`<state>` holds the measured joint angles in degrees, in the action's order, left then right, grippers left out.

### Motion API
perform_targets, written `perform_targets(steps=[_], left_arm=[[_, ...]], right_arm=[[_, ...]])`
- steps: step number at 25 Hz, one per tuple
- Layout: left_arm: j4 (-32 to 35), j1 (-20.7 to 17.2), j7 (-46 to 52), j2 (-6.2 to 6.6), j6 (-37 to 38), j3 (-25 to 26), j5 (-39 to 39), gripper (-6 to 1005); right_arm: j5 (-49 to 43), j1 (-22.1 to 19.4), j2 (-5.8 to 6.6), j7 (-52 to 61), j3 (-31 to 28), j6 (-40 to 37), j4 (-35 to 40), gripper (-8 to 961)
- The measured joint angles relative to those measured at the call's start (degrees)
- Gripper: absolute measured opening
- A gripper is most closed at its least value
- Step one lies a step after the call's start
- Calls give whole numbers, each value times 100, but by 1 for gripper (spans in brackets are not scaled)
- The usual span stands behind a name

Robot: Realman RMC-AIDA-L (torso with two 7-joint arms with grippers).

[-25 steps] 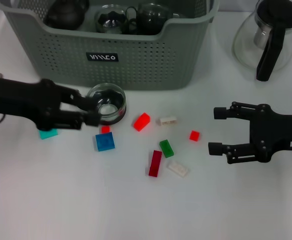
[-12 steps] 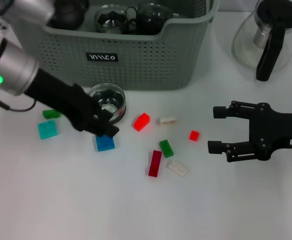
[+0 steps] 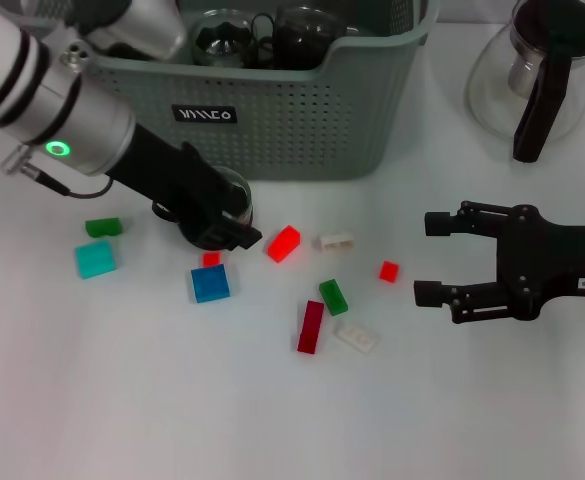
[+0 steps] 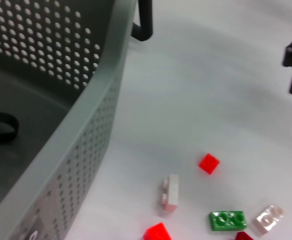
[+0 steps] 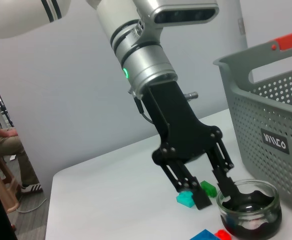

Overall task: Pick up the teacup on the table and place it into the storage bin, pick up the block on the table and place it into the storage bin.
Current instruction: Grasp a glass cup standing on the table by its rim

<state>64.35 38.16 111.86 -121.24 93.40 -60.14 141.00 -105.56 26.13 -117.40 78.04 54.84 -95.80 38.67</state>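
The glass teacup (image 5: 248, 210) stands on the table just in front of the grey-green storage bin (image 3: 272, 120). In the head view only its right rim (image 3: 243, 200) shows past the arm. My left gripper (image 5: 213, 192) reaches down from the upper left and is open: one finger dips inside the cup's rim and the other stays outside it. Several blocks lie scattered nearby, among them a red block (image 3: 283, 243), a blue one (image 3: 211, 284) and a white one (image 3: 335, 241). My right gripper (image 3: 429, 258) hovers open at the right, holding nothing.
A glass teapot (image 3: 537, 75) with a black handle stands at the back right. The bin holds dark teaware. Teal (image 3: 95, 260) and green (image 3: 103, 227) blocks lie left of the cup; green (image 3: 333, 297), dark red (image 3: 311, 327) and small red (image 3: 389, 271) blocks lie mid-table.
My left arm has swung from lying low at the left to reaching down from the upper left, its gripper staying at the teacup. A green block came into view. The right arm is still.
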Motion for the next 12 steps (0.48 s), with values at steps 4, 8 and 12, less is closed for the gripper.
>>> perform_targets(steps=[4,8,12], left_arm=[[-2,-72,16,-93,-339,-126,229,448],[-26,-74,29,-159,-420,-130,444,448],[-48,-81,37,-198,-445,-133,567,449]], right_arm=[[0,2,-12,1,0,0,0,956],[0,5,-6,7,0,0,0,956],[0,14,-3,9,0,0,0,956]])
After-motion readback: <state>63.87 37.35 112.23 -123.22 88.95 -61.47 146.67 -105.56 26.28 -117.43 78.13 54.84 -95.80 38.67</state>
